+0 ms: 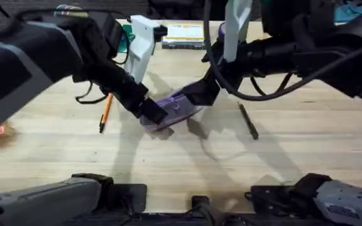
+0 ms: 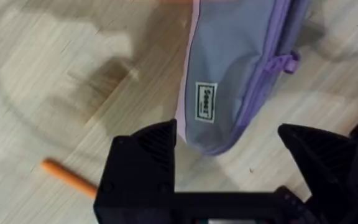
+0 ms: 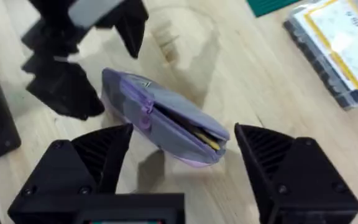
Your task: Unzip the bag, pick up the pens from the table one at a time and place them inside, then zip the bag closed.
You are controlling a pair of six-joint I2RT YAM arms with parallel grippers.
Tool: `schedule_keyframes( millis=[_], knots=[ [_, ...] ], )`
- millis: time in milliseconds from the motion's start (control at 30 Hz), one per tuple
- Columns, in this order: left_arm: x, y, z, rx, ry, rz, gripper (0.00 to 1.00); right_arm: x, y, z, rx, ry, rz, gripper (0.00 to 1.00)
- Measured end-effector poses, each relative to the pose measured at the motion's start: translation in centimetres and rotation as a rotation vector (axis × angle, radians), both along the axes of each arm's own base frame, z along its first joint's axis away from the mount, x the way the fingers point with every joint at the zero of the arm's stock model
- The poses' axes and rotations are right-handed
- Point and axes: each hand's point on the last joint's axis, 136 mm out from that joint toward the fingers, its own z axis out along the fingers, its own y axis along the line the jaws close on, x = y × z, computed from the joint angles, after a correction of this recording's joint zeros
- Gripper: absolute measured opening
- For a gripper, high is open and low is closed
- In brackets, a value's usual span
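1. The purple bag [image 1: 171, 112] lies near the middle of the table [image 1: 307, 150]. It is long, and its long side runs slantwise, from the near left up toward the far right.
2. The left gripper [image 1: 153, 113] is at the bag's near-left end. Its fingers are spread wide with nothing between them, and the end of the bag sits just in front of the gap.
3. The right gripper [image 1: 200, 94] is at the bag's far-right end. Its fingers are wide apart too and hold nothing.
4. In the right wrist view the bag's zipper looks partly open at the end close to that gripper, and something yellow shows inside. The little zipper pull [image 3: 146, 107] sits partway along the bag.
5. The orange pen [image 1: 105, 112] lies to the left of the bag, pointing from near to far. The left arm is closer to it.
6. The black pen [image 1: 248, 121] lies to the right of the bag, pointing much the same way. The right arm is closer to it.
7. I think the zipper is not open all the way yet. But the left gripper likely moves toward the orange pen next.
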Motion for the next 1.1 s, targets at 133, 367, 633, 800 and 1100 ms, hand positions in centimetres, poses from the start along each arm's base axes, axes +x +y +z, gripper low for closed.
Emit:
schedule_keyframes(
  millis=[133,367,633,800,1100],
  knots=[
    [0.2,0.6,1.7,0.036,0.000,0.004,0.995,-0.2,0.4,-0.7,-0.015,0.003,0.050,0.995],
    [-0.1,1.2,5.1,0.063,-0.083,0.000,0.996,-0.2,0.9,-0.8,-0.032,-0.013,0.107,0.995],
    [-1.7,2.0,10.0,0.075,-0.309,0.015,0.995,-0.5,1.0,0.4,-0.050,0.028,0.174,0.993],
    [-3.2,2.5,12.9,0.076,-0.454,0.027,0.994,-0.2,1.2,0.9,-0.060,0.046,0.220,0.995],
    [-5.0,3.0,15.3,0.069,-0.584,0.040,0.993,2.5,2.5,0.6,-0.150,-0.246,0.428,0.996]
  ],
)
